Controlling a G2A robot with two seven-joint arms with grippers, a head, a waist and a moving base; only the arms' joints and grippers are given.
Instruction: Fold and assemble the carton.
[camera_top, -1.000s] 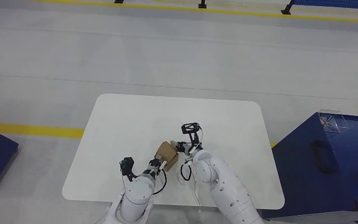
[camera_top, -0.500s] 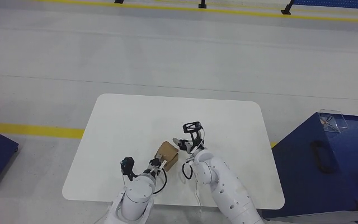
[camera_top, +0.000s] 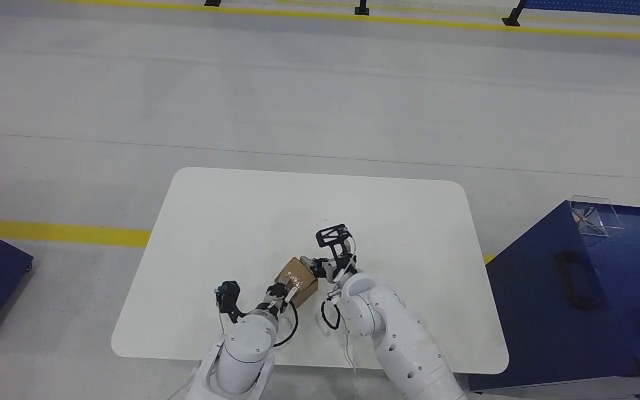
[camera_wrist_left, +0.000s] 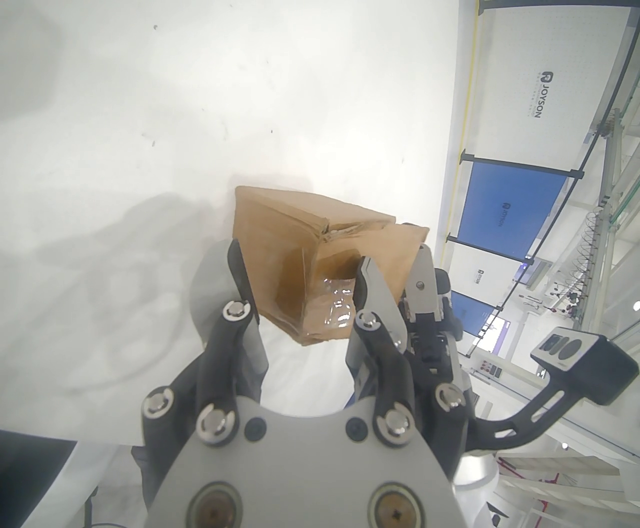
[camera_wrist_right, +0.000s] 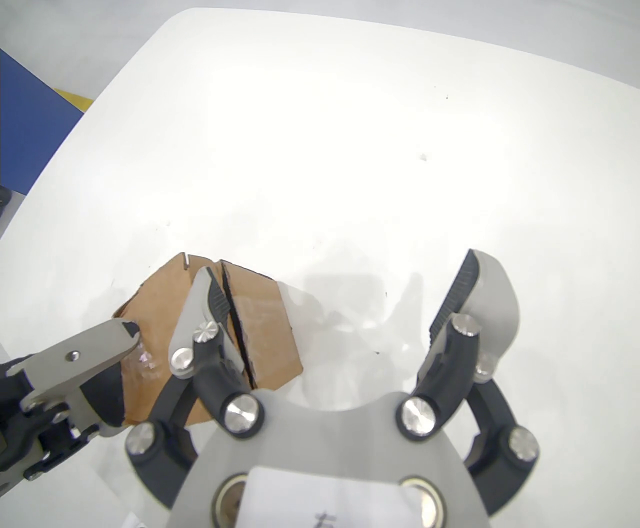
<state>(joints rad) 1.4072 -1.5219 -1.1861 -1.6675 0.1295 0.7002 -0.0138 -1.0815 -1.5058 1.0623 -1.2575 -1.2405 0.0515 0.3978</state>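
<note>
Two left fingers are pinched on the carton, set near the counter's front edge; right fingers are spread, one laid on a flap. Flap closing seems in hand; pressing it flat is needed next.

The white left arm is closing its black-and-silver two-finger left gripper on the brown cardboard carton. The white right arm is holding its matching right gripper spread wide, one finger resting on the carton's top.
</note>
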